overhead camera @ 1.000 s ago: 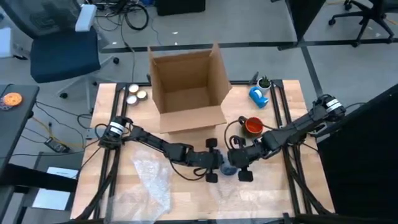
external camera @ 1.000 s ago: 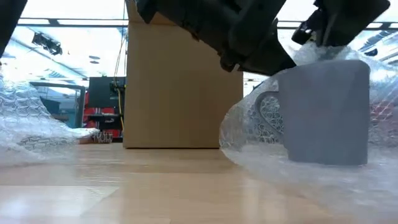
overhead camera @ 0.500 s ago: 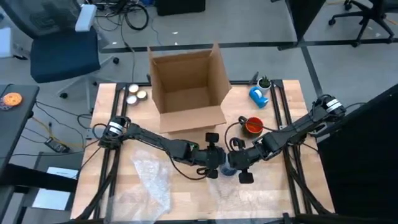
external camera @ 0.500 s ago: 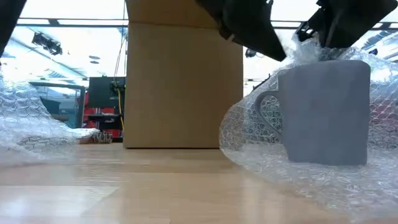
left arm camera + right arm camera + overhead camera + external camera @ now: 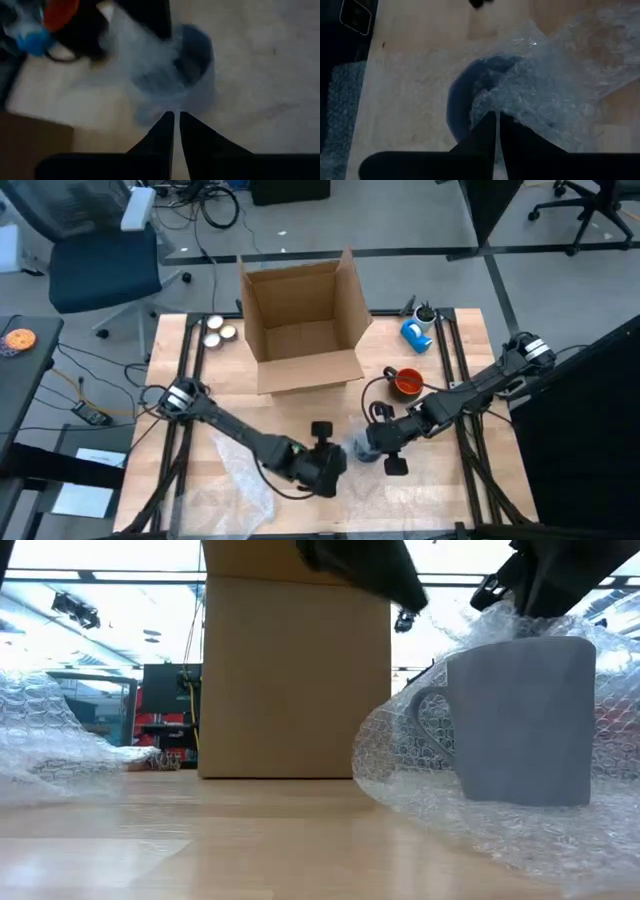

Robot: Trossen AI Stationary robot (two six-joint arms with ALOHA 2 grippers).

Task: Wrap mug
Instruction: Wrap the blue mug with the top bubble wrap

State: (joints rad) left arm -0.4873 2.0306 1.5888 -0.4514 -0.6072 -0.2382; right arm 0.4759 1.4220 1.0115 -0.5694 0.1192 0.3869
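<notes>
A grey mug [image 5: 520, 720] stands upright on a sheet of bubble wrap [image 5: 400, 750] near the table's front middle. In the high view the mug [image 5: 364, 450] lies between my two grippers. One flap of the wrap is drawn up over the mug's mouth [image 5: 485, 65], and my right gripper [image 5: 496, 117] is shut on it. My left gripper [image 5: 174, 117] hangs shut with nothing between its fingers, a little to the left of the mug [image 5: 195, 55] and above it. My right gripper pinches the bubble wrap flap [image 5: 512, 102] between its two fingers, above the mug's mouth. The fingers slant down from the table's right side. The flap rises from the table on the mug's far side and drapes over the rim; the mug stays standing on the sheet.
An open cardboard box [image 5: 300, 320] stands at the far middle. An orange mug [image 5: 407, 383] and a blue object [image 5: 415, 333] are at the right, three small round tins [image 5: 215, 330] at the far left. A second bubble wrap sheet [image 5: 240, 470] lies near left.
My left gripper has drawn back from the top of the mug, going up and toward the table's near left. The mug and my right gripper with the flap have stayed where they were.
</notes>
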